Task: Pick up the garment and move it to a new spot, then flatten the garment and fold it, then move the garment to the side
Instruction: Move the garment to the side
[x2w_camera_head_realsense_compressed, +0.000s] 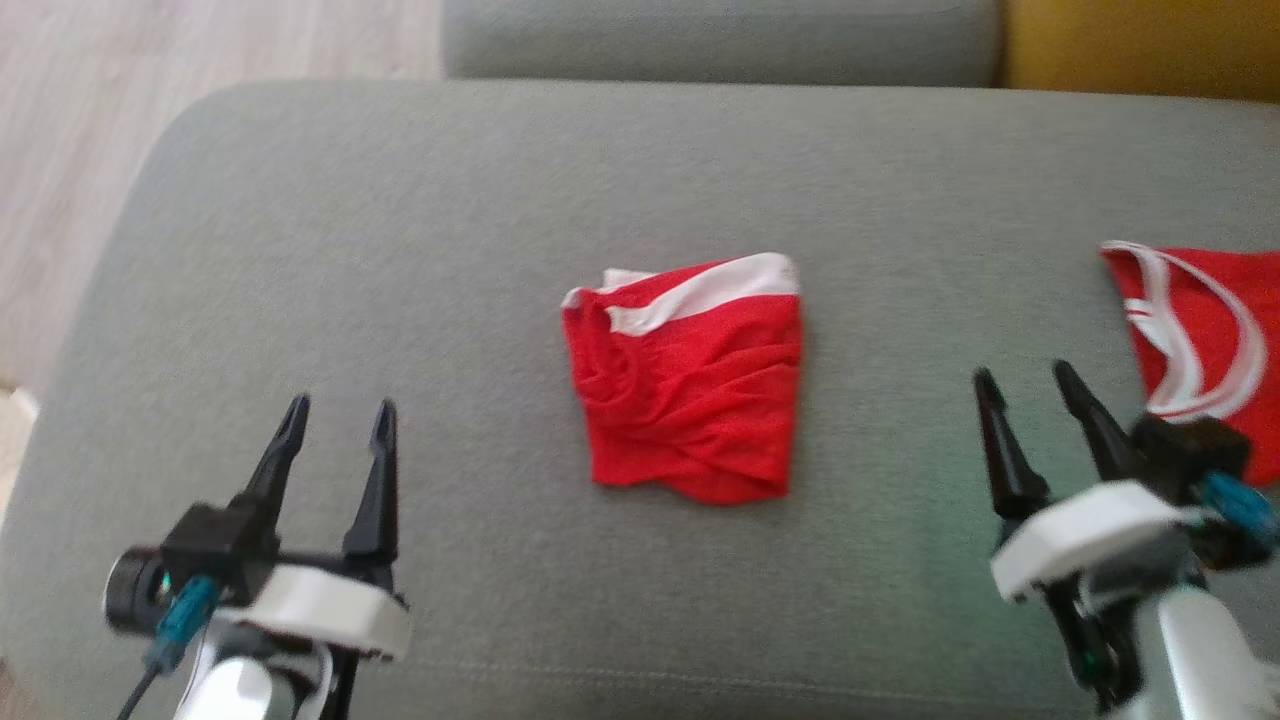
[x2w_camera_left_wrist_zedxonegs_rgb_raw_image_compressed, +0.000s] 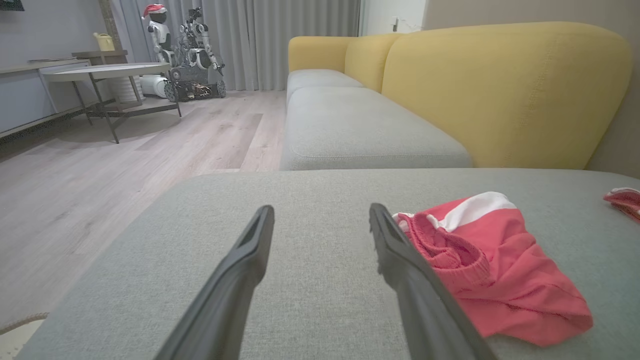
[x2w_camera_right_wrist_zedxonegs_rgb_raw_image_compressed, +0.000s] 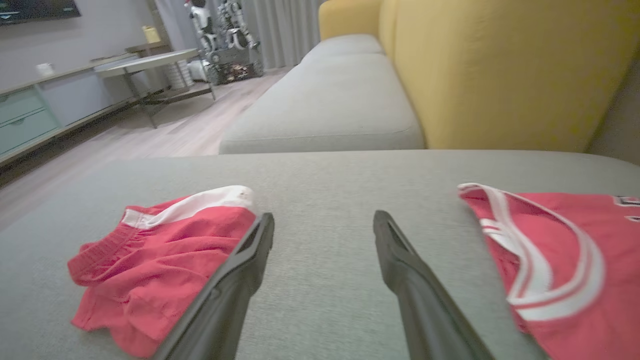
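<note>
From my head, the garment, folded red with a white band, lies mid-cushion. My left pincer is at eight o'clock of it and my right pincer at three o'clock, both spread apart and holding nothing, with a second red top at the three o'clock edge. Along my left wrist the garment sits at four o'clock, partly behind one finger; along my right wrist it lies at eight o'clock, partly behind one finger, with the top at four o'clock.
</note>
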